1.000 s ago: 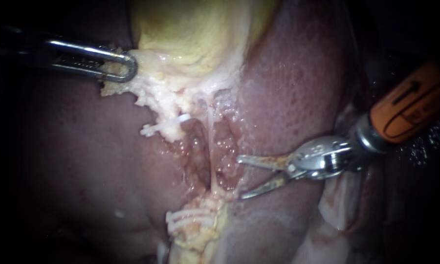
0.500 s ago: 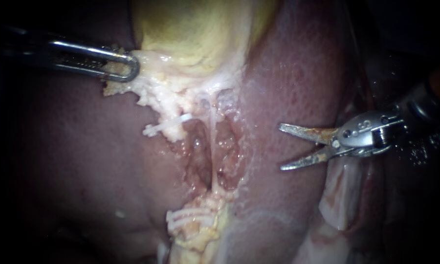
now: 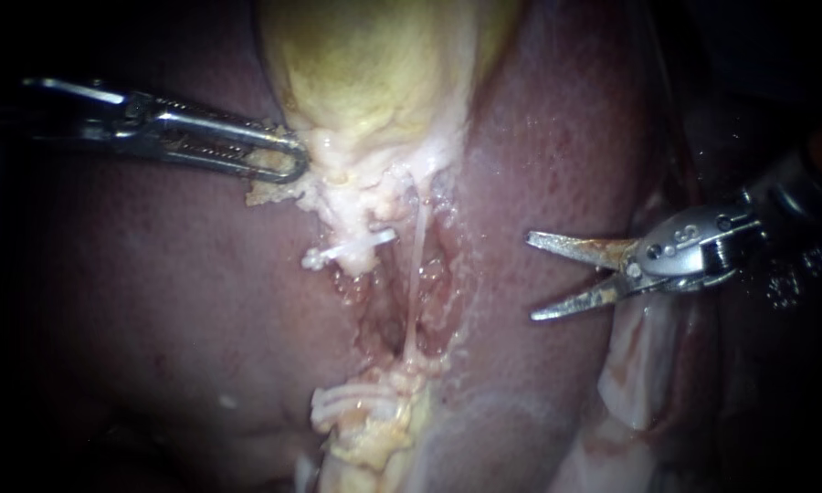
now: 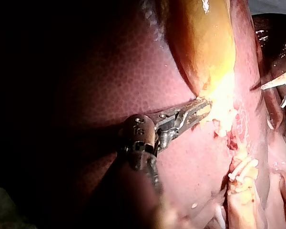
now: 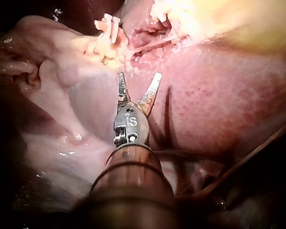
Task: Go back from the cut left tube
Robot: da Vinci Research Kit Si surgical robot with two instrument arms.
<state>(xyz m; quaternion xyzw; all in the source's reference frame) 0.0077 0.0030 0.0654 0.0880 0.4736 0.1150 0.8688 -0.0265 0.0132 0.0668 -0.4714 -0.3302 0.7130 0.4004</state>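
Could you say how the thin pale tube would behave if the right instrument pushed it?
Probably limp once slack, and fragile: the tube is very thin, taut below the gallbladder. The glistening liver beside it suggests it would slip off the right instrument.

Our left instrument [image 3: 288,162] ends in a tool of dull grey steel. It has two long, narrow jaws, and the one we see best is a slotted loop with a rounded end and fine teeth along its inner edge. Behind the tool sits a rounded wrist knuckle [image 4: 139,134] with small pins. Our right instrument [image 3: 532,277] carries a shorter tool of two pointed blades stained rusty brown. They sit on a bright, rounded silver hinge block [image 3: 685,245] with small round pins and a stamped mark. Behind that block we see a ringed, dark brownish shaft [image 5: 131,191].
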